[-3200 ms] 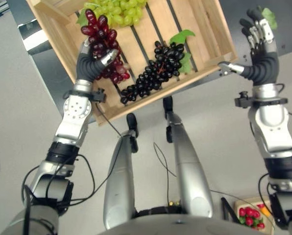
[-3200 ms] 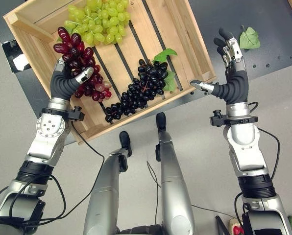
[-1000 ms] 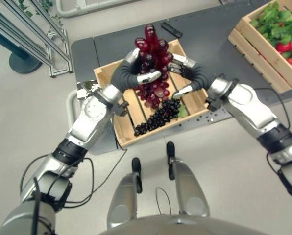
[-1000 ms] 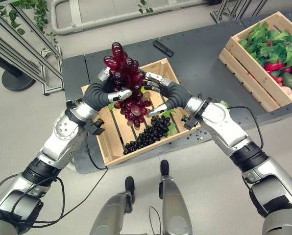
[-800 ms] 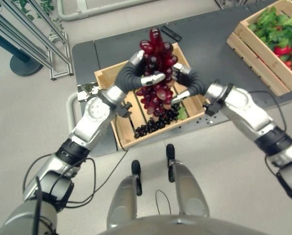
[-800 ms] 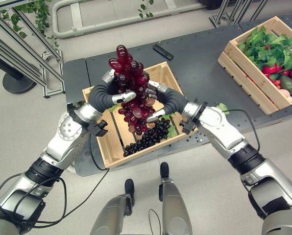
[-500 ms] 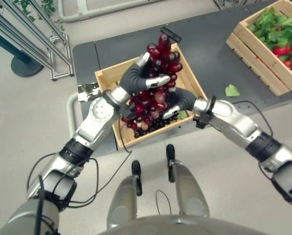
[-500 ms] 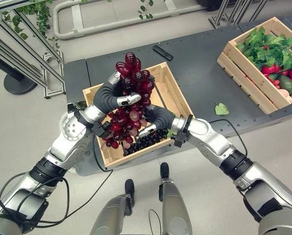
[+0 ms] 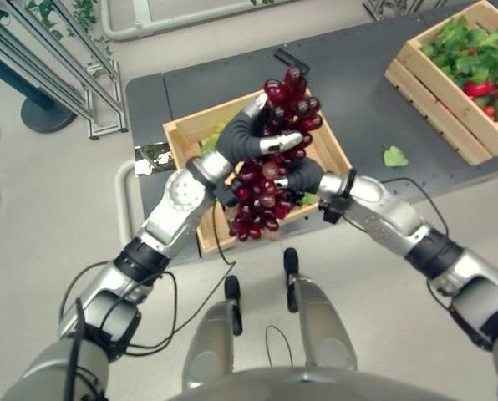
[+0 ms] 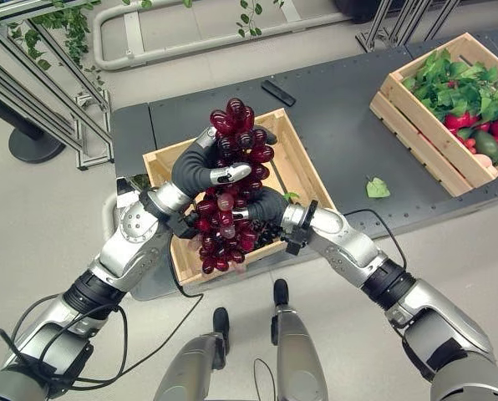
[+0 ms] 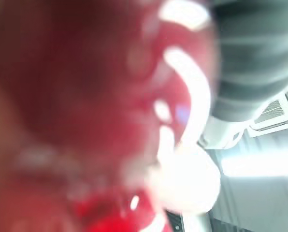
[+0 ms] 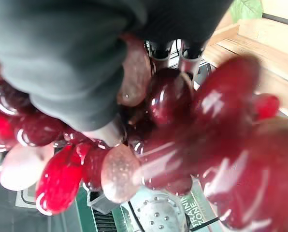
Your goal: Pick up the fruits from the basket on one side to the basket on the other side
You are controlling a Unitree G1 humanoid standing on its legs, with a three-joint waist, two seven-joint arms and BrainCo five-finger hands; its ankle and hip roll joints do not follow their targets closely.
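My left hand is shut on a bunch of red grapes and holds it up above the near wooden crate. The thumb is wrapped across the front of the bunch. My right hand presses against the bunch's lower right side. In the right wrist view the red grapes crowd against the hand's dark cover. Black grapes lie in the crate under the bunch. Green grapes peek out at the crate's far left.
The crate stands on a dark table. A second wooden crate with leaves and red and green fruit is at the far right. A loose green leaf and a black bar-shaped object lie on the table. Metal racks stand at left.
The left hand has lifted the red grapes out of the crate. The right hand came in from the right and tucked against the bunch's lower side. The camera view has pulled back.
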